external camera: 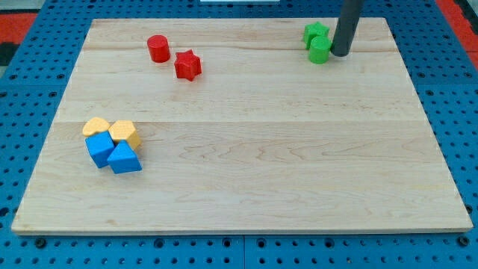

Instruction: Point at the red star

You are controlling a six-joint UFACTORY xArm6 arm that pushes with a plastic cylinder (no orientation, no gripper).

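Note:
The red star lies on the wooden board near the view's top, left of centre. A red cylinder sits just up and left of it, a small gap apart. My tip is far to the view's right of the star, near the top right of the board. It stands right beside a green cylinder, at its right side, with a green star just above that cylinder.
At the view's left, a cluster of two yellow blocks and two blue blocks sits close together. The board rests on a blue perforated surface.

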